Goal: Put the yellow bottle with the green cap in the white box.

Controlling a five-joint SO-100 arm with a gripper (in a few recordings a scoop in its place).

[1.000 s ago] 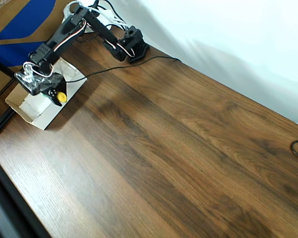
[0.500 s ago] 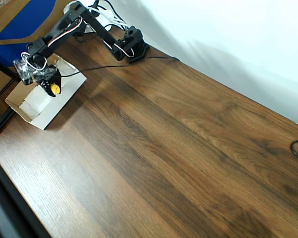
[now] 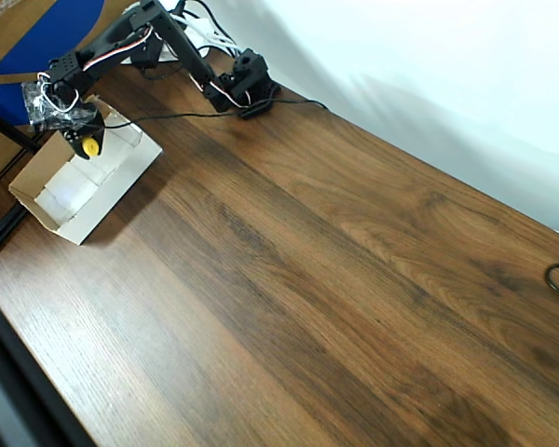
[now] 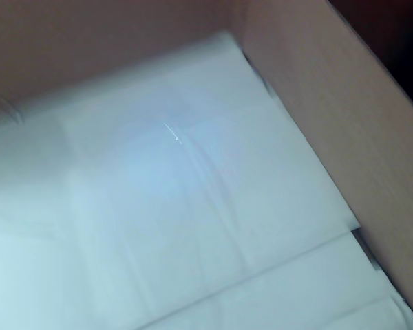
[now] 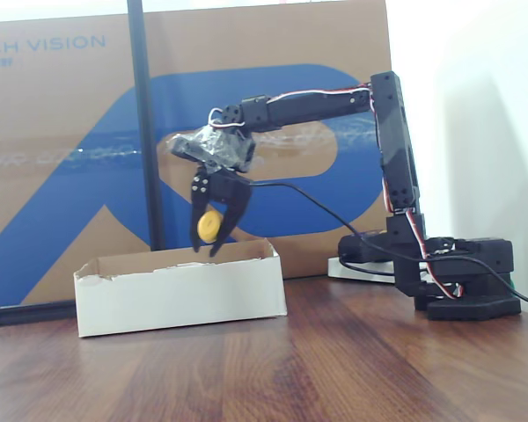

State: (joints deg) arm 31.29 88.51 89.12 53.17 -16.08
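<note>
My gripper (image 3: 85, 152) hangs over the far end of the white box (image 3: 123, 182) and is shut on the yellow bottle (image 3: 91, 146). In the fixed view the gripper (image 5: 208, 248) points down just above the box's rim (image 5: 180, 261), with the yellow bottle (image 5: 209, 224) clamped between its black fingers. The bottle's green cap is hidden. The wrist view looks straight into the box, at its white paper lining (image 4: 172, 206) and a tan inner wall (image 4: 330, 124).
A big brown-and-blue carton (image 5: 62, 176) stands right behind the box, with a black pole (image 5: 145, 132) in front of it. The arm's base (image 3: 247, 84) sits at the table's far edge, a black cable (image 3: 214, 116) trailing from it. Open wooden table (image 3: 335, 279) spreads to the right.
In the overhead view the gripper has carried the yellow bottle up and to the left, from the box's right edge to above its far end. It has stayed shut on the bottle.
</note>
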